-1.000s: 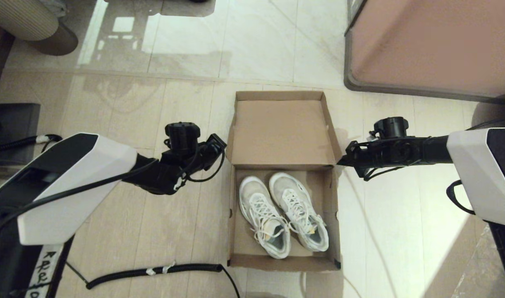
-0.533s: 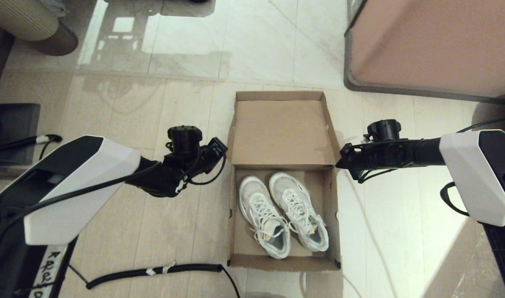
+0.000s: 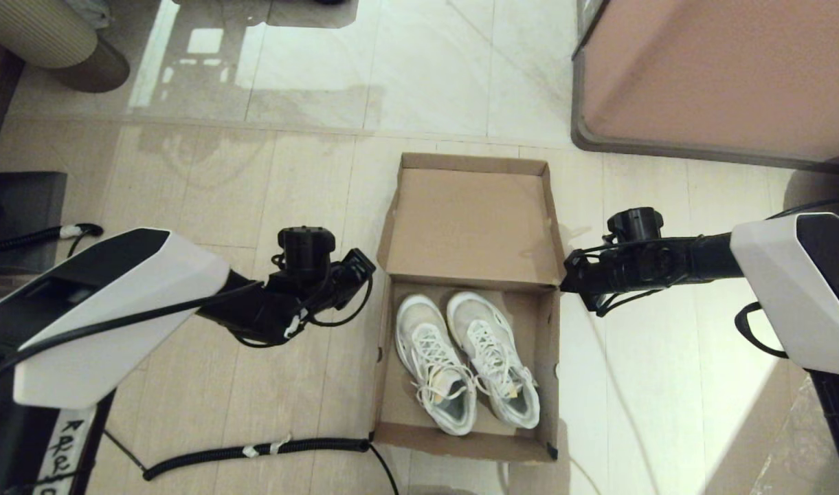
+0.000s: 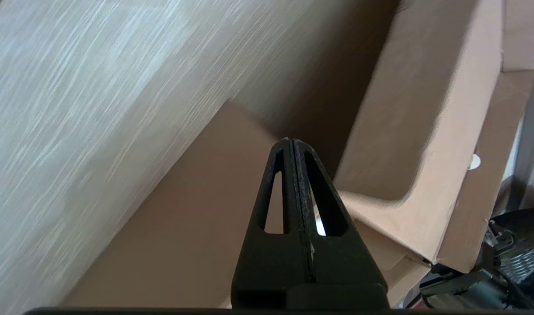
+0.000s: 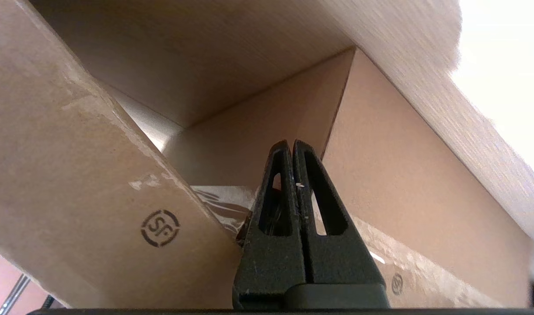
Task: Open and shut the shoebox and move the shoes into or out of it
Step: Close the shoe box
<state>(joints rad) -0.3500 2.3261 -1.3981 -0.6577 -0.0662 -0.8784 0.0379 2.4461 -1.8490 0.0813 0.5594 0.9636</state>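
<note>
The brown cardboard shoebox (image 3: 386, 385) sits on the floor with its hinged lid (image 3: 471, 220) folded back, away from me. Two white mesh sneakers (image 3: 436, 364) (image 3: 493, 357) lie side by side inside, toes toward the hinge. My left gripper (image 3: 371, 265) is shut and empty, its tip at the box's left side by the hinge. In the left wrist view the left gripper (image 4: 291, 141) points at the box's outer wall (image 4: 183, 218). My right gripper (image 3: 563, 282) is shut and empty at the right hinge corner. In the right wrist view the right gripper (image 5: 291, 142) sits between lid (image 5: 74, 175) and box wall (image 5: 402, 175).
A large pinkish-brown cabinet (image 3: 721, 75) with a grey rim stands at the far right. A black coiled cable (image 3: 254, 450) lies on the floor near the box's front left corner. A dark block (image 3: 20, 206) sits at the far left.
The box has twisted slightly, its lid end shifting right and its front end left. The left gripper has drawn back a little. The right gripper has moved slightly toward me along the box's right side.
</note>
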